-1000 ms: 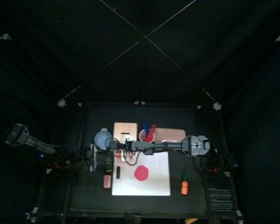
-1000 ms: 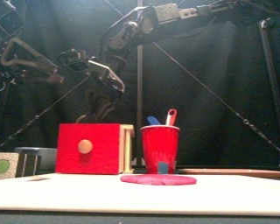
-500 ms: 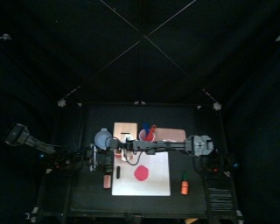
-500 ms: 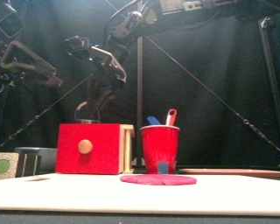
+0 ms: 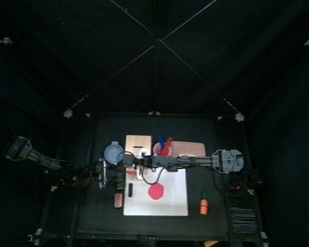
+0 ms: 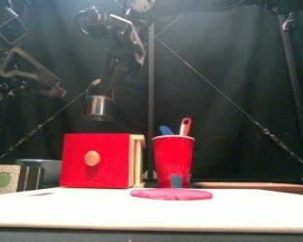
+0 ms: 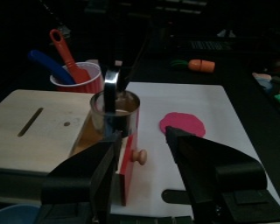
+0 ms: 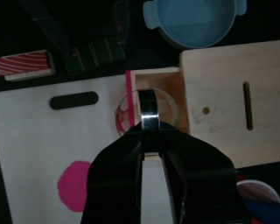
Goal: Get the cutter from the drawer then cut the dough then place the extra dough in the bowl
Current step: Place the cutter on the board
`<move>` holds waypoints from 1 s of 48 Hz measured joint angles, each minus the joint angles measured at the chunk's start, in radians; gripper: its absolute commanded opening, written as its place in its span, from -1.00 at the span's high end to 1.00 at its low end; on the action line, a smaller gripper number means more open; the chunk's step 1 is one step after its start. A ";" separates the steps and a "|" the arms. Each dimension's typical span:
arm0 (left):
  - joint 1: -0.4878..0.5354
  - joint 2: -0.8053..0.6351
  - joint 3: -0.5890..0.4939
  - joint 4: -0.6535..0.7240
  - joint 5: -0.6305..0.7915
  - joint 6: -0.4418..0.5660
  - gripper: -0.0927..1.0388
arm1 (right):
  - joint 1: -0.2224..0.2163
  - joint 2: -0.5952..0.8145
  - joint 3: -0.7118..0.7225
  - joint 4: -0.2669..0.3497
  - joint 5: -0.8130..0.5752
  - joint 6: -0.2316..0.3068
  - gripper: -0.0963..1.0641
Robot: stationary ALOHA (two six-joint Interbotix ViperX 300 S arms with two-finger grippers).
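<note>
The round metal cutter (image 6: 98,107) hangs by its wire handle above the pale wooden box (image 6: 101,161), clear of it. My right gripper (image 8: 149,131) is shut on that handle, and the ring (image 8: 149,108) shows below the jaws over the pulled-out drawer. The red drawer front (image 7: 133,159) stands out from the box. My left gripper (image 7: 145,149) is open, with its jaws spread in empty air, up and to the left of the drawer, and the cutter (image 7: 115,105) hanging just beyond. The pink dough disc (image 5: 156,191) lies flat on the white cutting board (image 5: 177,203).
The blue-grey bowl (image 8: 195,17) sits behind the board, left of the box. A red cup (image 6: 173,161) with two toy knives stands right of the box. A dark green sushi roll (image 8: 95,57) and a red-topped sushi piece (image 8: 24,66) lie left of the board. An orange toy (image 5: 203,205) lies to its right.
My right gripper has risen from the drawer with the cutter, which now hangs above the box. The left gripper stays up and to the left of the drawer.
</note>
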 measured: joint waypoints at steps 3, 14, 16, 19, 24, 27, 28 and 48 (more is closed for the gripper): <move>0.000 0.000 0.000 0.000 0.000 0.000 -0.62 | 0.008 -0.018 0.014 0.008 0.009 0.000 -0.08; 0.000 -0.002 0.000 -0.002 0.000 0.000 -0.62 | 0.021 -0.097 0.149 0.012 0.015 0.124 -0.08; 0.000 -0.002 -0.002 -0.002 0.000 0.000 -0.62 | 0.025 -0.118 0.192 0.008 0.015 0.147 -0.08; 0.000 -0.002 -0.002 -0.002 0.000 0.000 -0.62 | 0.038 -0.164 0.264 -0.005 0.003 0.183 -0.08; 0.000 -0.002 -0.002 0.000 0.000 0.000 -0.62 | 0.064 -0.239 0.383 -0.015 -0.032 0.236 -0.08; 0.000 -0.002 0.000 0.000 0.000 0.000 -0.62 | 0.084 -0.278 0.459 -0.014 -0.055 0.273 -0.08; 0.002 -0.002 0.000 -0.002 0.000 0.000 -0.62 | 0.094 -0.291 0.489 -0.015 -0.063 0.291 -0.08; 0.072 -0.002 -0.015 0.005 0.000 0.002 -0.62 | 0.158 -0.448 0.888 -0.023 -0.299 0.466 -0.08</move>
